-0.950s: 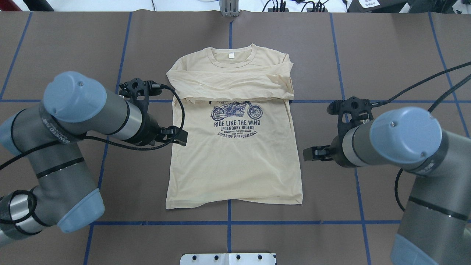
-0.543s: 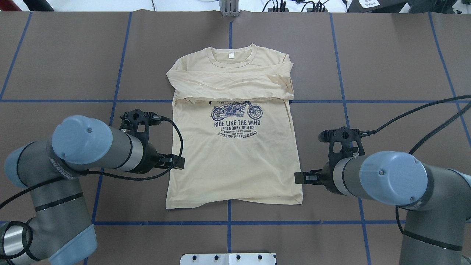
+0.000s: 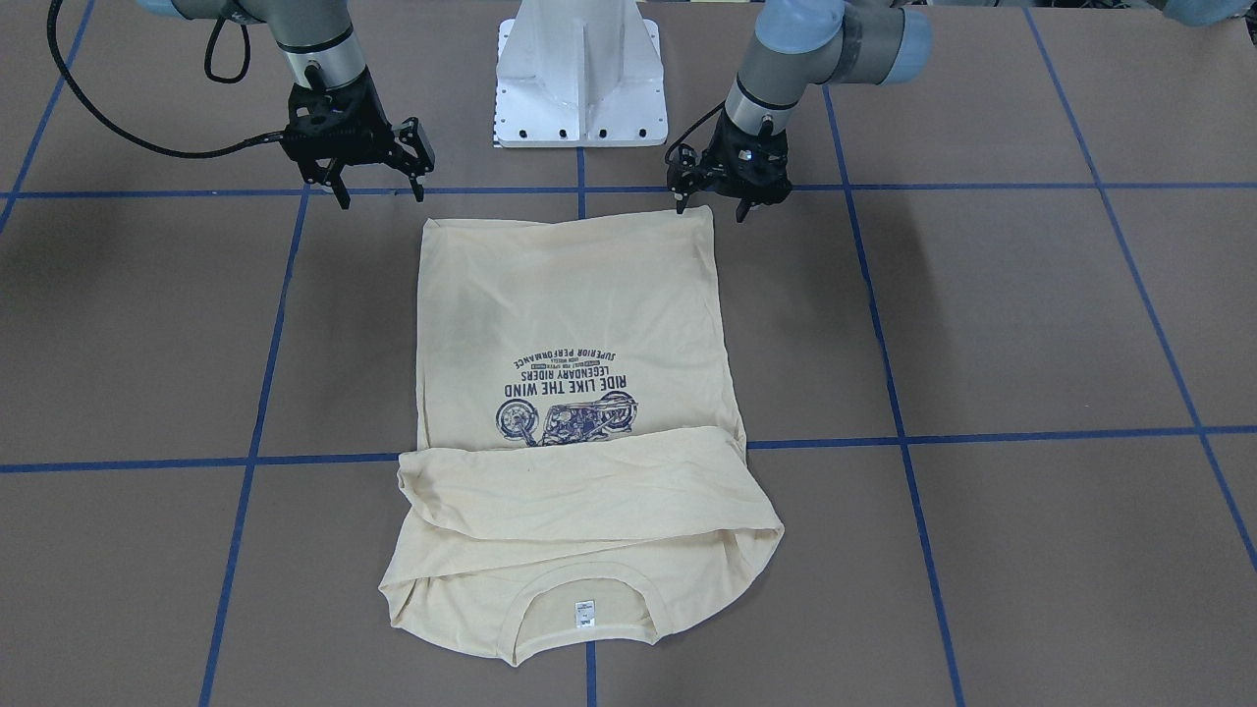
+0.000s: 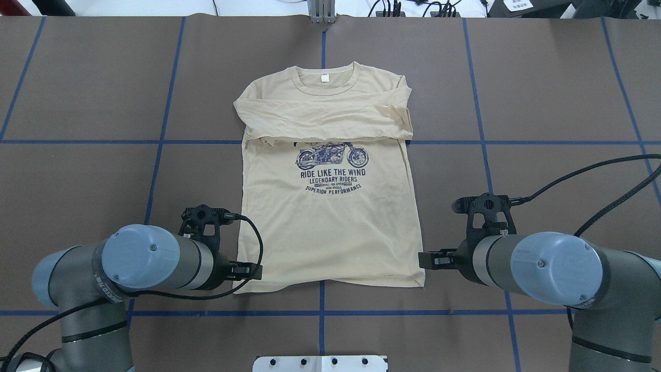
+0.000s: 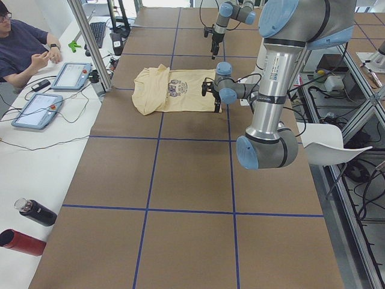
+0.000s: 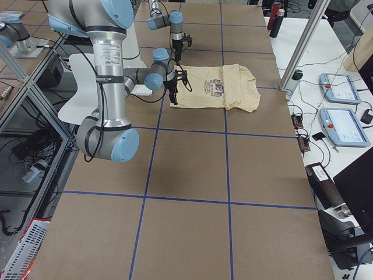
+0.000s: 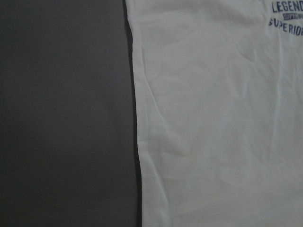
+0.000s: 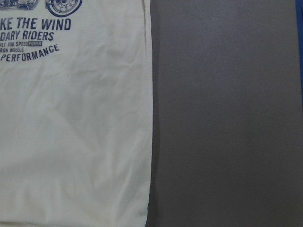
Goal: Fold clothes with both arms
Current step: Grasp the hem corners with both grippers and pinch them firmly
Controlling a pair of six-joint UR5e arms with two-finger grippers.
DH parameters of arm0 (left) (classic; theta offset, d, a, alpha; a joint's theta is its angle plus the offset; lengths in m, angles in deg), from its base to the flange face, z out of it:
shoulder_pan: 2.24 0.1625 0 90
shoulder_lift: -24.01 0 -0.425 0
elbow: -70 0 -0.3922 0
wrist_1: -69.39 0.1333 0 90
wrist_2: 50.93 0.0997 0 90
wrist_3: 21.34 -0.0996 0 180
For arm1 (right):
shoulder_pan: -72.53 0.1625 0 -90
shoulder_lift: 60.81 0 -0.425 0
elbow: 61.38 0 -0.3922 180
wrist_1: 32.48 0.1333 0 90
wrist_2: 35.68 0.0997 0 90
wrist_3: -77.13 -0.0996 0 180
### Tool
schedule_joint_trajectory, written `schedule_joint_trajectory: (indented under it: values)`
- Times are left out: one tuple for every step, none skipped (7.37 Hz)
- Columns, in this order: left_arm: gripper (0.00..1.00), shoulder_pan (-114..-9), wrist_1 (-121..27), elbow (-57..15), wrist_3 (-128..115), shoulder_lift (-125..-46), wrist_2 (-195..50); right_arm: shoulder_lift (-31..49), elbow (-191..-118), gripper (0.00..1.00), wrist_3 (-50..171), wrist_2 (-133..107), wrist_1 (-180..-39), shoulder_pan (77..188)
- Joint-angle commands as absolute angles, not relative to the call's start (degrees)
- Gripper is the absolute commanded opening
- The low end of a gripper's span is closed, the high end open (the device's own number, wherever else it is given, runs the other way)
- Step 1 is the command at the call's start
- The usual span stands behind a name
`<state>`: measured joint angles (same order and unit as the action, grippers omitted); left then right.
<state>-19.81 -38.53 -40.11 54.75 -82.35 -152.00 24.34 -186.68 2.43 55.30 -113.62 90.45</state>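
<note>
- Biggest risk: the T-shirt (image 4: 330,222) is thin and doubled at the hem (image 4: 330,283). A shallow pinch probably takes only the top layer, and the front peels off the back.
- Too deep a pinch could drag on the brown table (image 4: 77,103) cover instead.
- My two grips aren't symmetric. An uneven bite means a skewed lift and a crooked fold line.
- The sleeves (image 4: 320,121) lie loosely folded across the chest. Jerking the hem could slide them out of place.
- Jaw state: both pairs are spread, with nothing between them.
- The T-shirt lies flat, print up, with the collar (image 4: 324,85) at the far side and the hem nearest my base.
- My left gripper (image 3: 712,209) sits right at the hem corner on its side, tips straddling the edge.
- My right gripper (image 3: 381,198) is just outside its hem corner. Its nearer fingertip is close to the fabric but not over it.
- I can't tell whether either tip touches the cloth. The wrist cameras show only the side edges of the shirt, no fingers.
</note>
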Motion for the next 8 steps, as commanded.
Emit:
schedule_joint_trajectory:
  values:
    - [0.76, -19.6, -41.3, -37.8, 54.9, -82.7, -152.1, 24.3, -186.6, 0.99, 2.4, 55.3, -113.6, 90.4]
    - [0.76, -19.5, -41.6, -37.6, 54.5, -82.6, -152.1, 24.3, -186.6, 0.99, 2.3, 55.2, -113.6, 90.3]
    - [0.73, -19.5, -41.6, -37.6, 54.4, -82.5, -152.1, 24.3, -186.6, 0.99, 2.3, 55.2, -113.6, 90.1]
    - [0.62, -19.5, -41.6, -37.6, 54.7, -82.6, -152.1, 24.3, -186.6, 0.99, 2.4, 55.1, -113.6, 90.0]
    - [0.49, -19.4, -41.7, -37.7, 54.9, -82.7, -152.3, 24.4, -186.6, 0.99, 2.3, 55.1, -113.6, 90.0]
    - [0.36, -19.4, -41.6, -37.9, 54.9, -82.8, -152.3, 24.4, -186.6, 0.99, 2.3, 55.1, -113.6, 90.0]
    - [0.31, -19.4, -41.6, -38.0, 55.0, -82.8, -152.3, 24.4, -186.6, 0.99, 2.3, 55.1, -113.6, 89.9]
    - [0.31, -19.4, -41.6, -38.0, 55.0, -82.7, -152.3, 24.4, -186.6, 0.99, 2.3, 55.1, -113.6, 89.9]
